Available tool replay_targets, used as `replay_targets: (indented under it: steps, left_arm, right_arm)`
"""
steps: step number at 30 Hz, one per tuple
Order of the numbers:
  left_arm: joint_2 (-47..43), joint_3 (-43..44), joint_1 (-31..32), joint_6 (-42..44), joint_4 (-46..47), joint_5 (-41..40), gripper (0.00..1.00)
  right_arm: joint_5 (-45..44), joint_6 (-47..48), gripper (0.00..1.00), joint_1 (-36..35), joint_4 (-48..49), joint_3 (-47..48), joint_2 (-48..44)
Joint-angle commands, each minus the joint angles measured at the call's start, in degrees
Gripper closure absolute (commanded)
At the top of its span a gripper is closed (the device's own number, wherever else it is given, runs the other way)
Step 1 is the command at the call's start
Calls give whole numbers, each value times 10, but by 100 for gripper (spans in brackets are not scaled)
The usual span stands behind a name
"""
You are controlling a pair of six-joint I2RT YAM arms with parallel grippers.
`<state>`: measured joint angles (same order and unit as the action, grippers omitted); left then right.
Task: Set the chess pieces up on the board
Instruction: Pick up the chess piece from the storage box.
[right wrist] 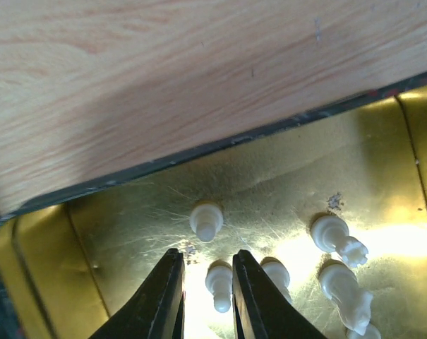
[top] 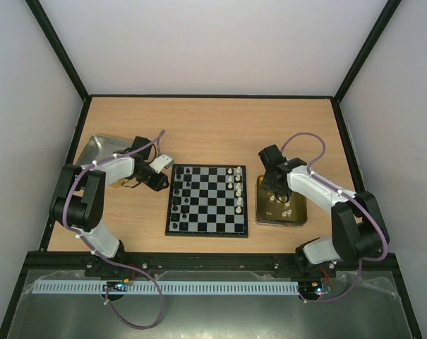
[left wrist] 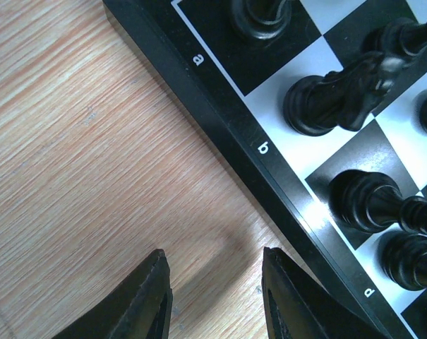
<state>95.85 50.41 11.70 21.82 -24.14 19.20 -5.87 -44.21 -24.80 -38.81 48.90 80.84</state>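
1. The white pawn [right wrist: 220,286], small, cream and round-headed, stands below the right claw's [right wrist: 207,258] narrowed fingers. It is not yet pinched.
2. A shallow hold could let it slip, or knock the neighbouring white pieces [right wrist: 340,261].
3. It is in the gold tray [right wrist: 114,233], near the counter's [left wrist: 72,141] right edge.
4. The board [top: 206,233] lies mid-counter, part filled.
5. The left claw [left wrist: 213,253] is released and empty beside the board's rim.

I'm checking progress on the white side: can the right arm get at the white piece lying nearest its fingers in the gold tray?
Probably yes: the right gripper hangs over the gold tray with that white piece showing between its jaws, nothing covering it.
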Motion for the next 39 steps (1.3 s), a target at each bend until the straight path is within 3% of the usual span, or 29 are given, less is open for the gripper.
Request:
replay_targets:
  steps: [1,19,29,39]
  left_arm:
    - [6,-15,-6,-4,-27,-27,62]
    - [9,-15,-6,-6,-26,-30,63]
    - [8,-16,-6,-6,-27,-29,63]
    - [7,-16,-6,-6,-27,-29,62]
  right_arm:
    - [18,0,81,15,30,-27,13]
    - [16,18,82,33,79,-31,53]
    - [12,21,97,34,75,-23,53]
    - [-22,30,98,-1,18,9,-3]
